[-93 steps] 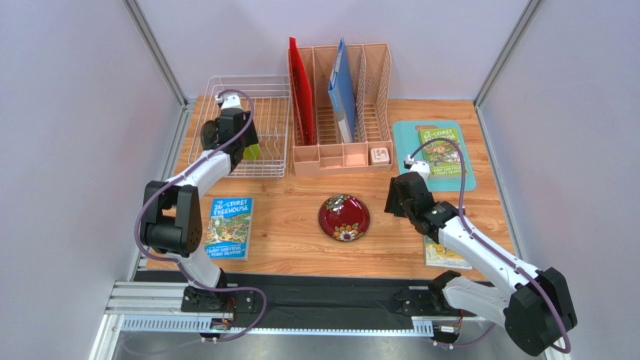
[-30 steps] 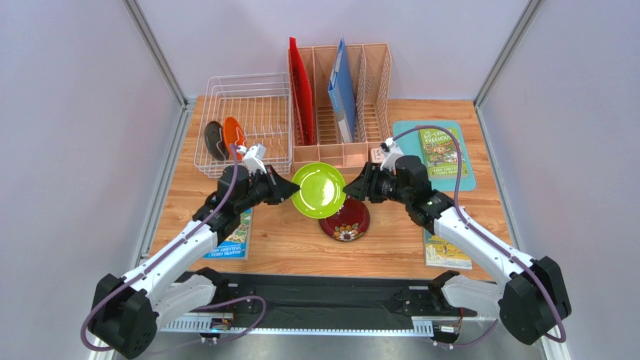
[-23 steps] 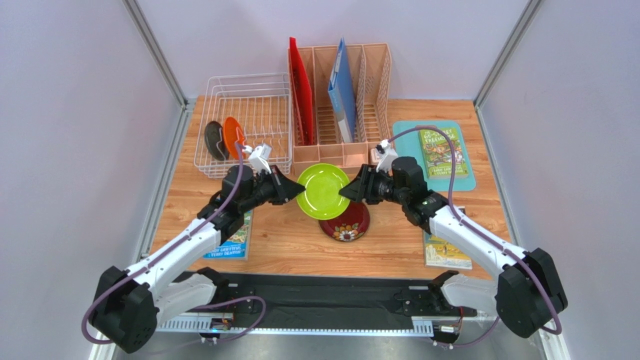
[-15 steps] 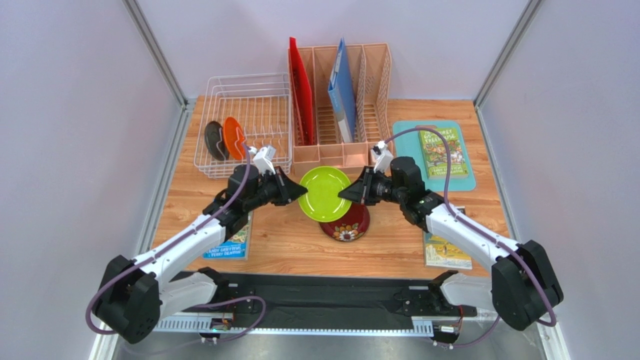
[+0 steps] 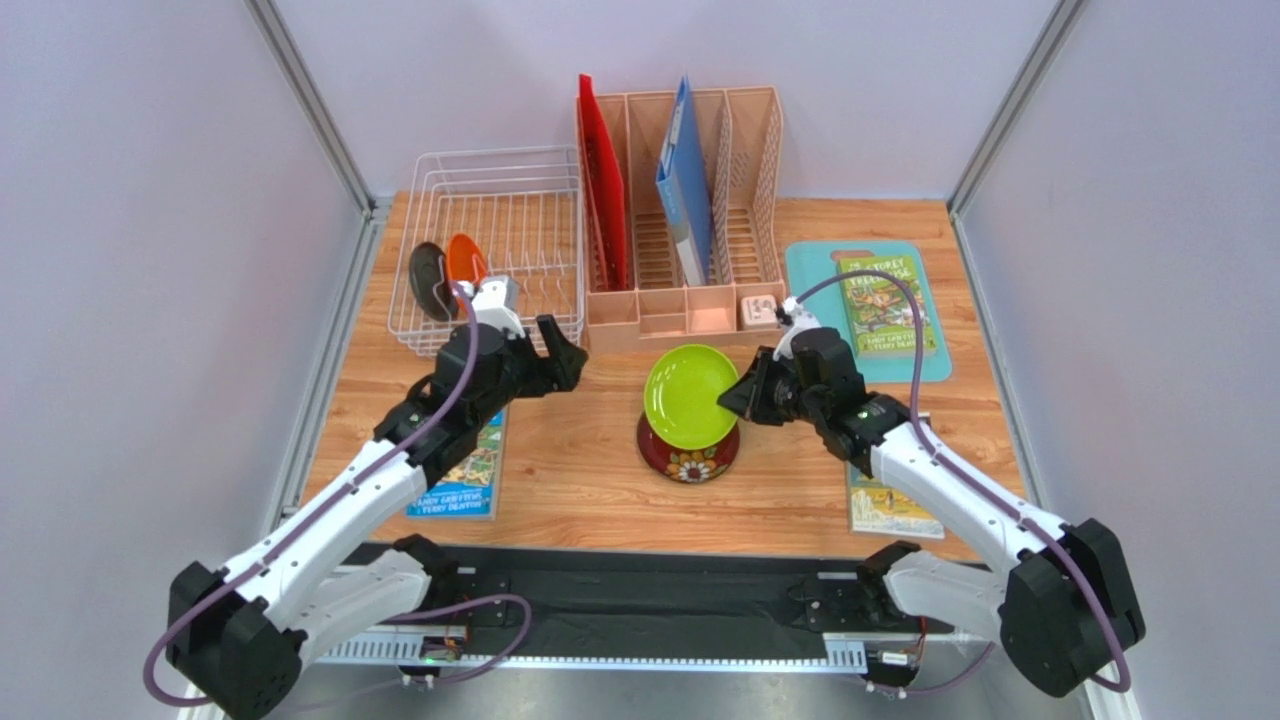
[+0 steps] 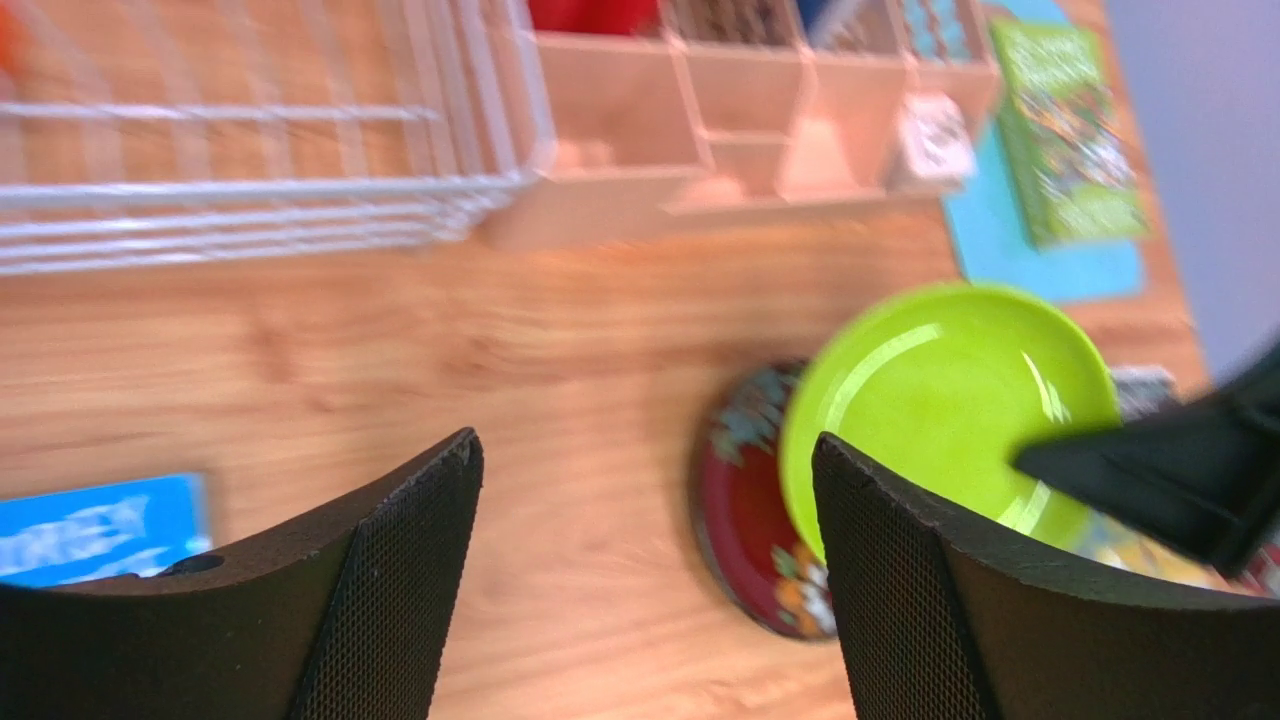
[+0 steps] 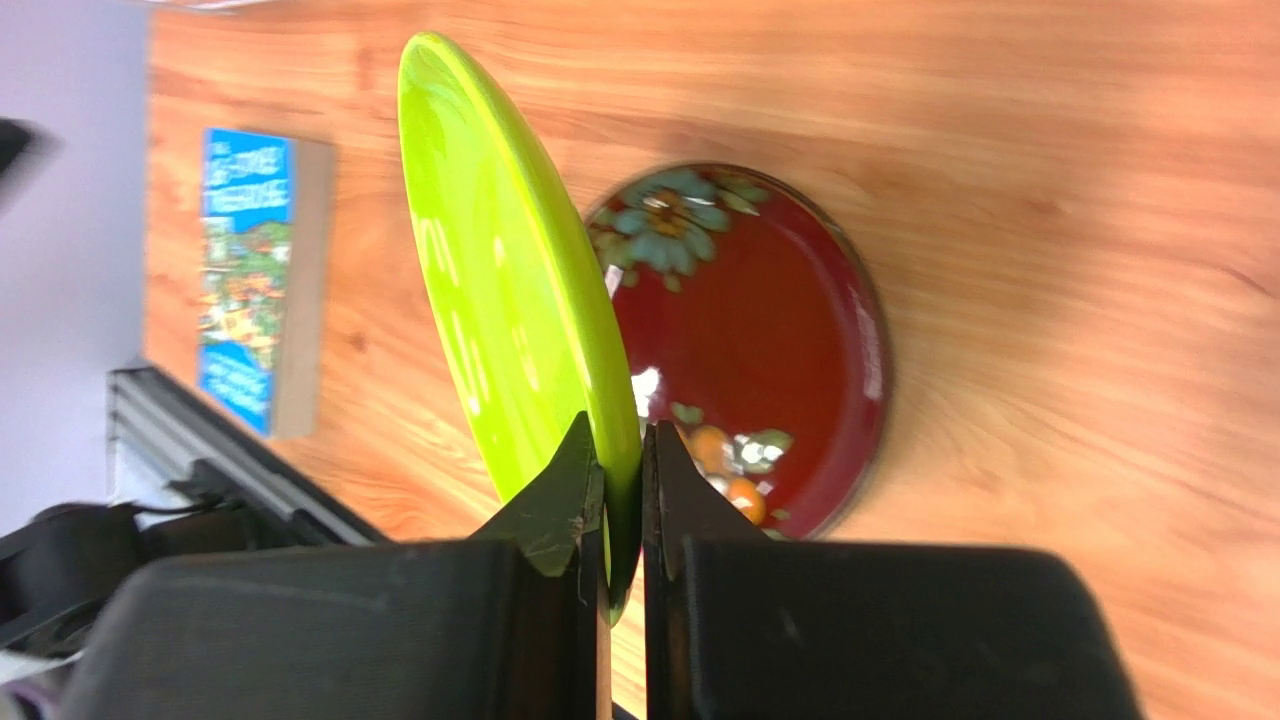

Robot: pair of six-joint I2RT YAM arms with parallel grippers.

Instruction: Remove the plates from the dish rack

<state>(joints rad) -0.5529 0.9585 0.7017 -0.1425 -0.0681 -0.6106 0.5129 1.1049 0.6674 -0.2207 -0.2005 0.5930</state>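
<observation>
R gripper (image 7: 616, 443) is shut on the rim of the green plate (image 7: 496, 255), w/ one finger on each face. The plate is held tilted just above the red plate (image 5: 688, 450), which lies flat on the table (image 5: 571, 480) at mid-front. Whether the two plates touch can't be told. L gripper (image 6: 646, 447) is wide open & empty, apart from the green plate and near the front of the rack (image 5: 496, 152). The orange plate (image 5: 463, 258) & grey plate (image 5: 425, 278) are seen standing on edge at the rack's left side.

Handling, as judged: the plates are stiff, glossy & thin-rimmed, so prob. slippery in the pads and liable to chip if dropped. They look light enough for a rim pinch. As the green plate is gripped at one edge only, it could pivot in the jaws, so it should be tipped flat slowly and set on the red plate before it is let go. For the two in the rack, the upper rim is the place to be taken, w/ a finger each side, and the lift kept straight up so no wires are snagged
</observation>
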